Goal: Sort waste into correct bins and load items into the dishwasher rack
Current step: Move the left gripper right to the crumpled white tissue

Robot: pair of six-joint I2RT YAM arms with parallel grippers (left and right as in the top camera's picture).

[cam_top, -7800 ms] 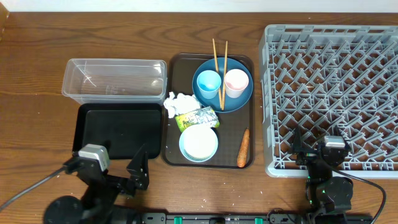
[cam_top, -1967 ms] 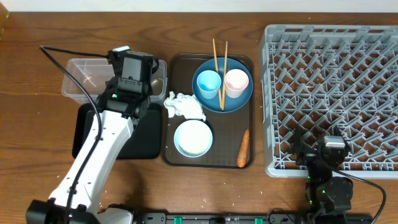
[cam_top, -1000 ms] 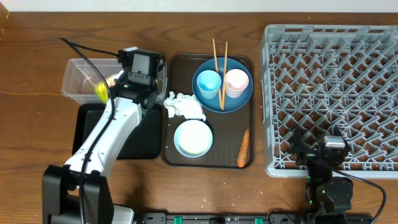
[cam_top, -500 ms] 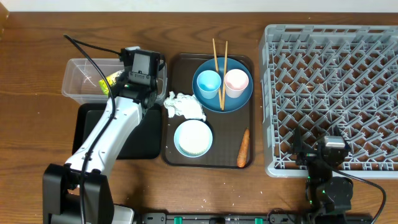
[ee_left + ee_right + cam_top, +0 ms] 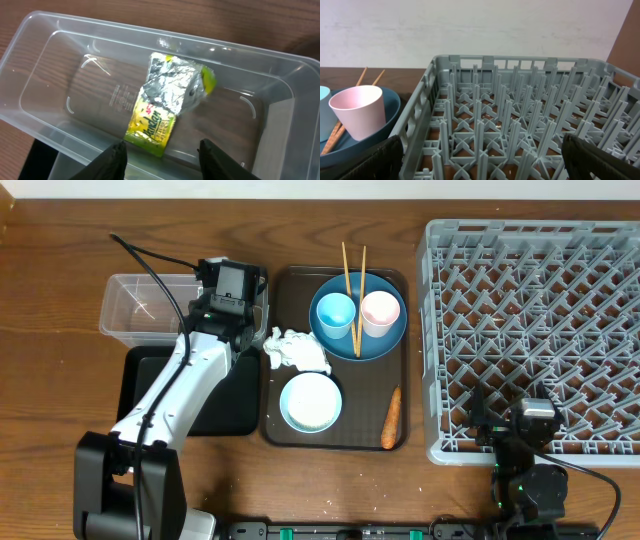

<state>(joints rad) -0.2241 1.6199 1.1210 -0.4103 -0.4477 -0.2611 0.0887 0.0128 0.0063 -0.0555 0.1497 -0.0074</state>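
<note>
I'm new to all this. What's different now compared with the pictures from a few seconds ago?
The left pincer travelled from its resting spot up to the clear tub, carrying the green-yellow wrapper off the brown tray, then opened; the wrapper now lies loose in the tub. The tissue, carrot, plate and rack stayed put, while the bowl shifted slightly; the right pincer stayed open.

The overhead camera looks straight down from high above, taking in the whole brown wooden table (image 5: 60,300), from the clear rectangular plastic tub (image 5: 135,305) at the left to the large square grey lattice crate (image 5: 540,310) at the right. The left wrist camera hangs close over that tub (image 5: 40,50) and faces steeply down into it, so these two views share it. The right wrist camera sits low and looks level across the crate (image 5: 520,130) toward a white wall (image 5: 470,25). With the overhead view it shares the crate and the pale pink cup (image 5: 357,111).
</note>
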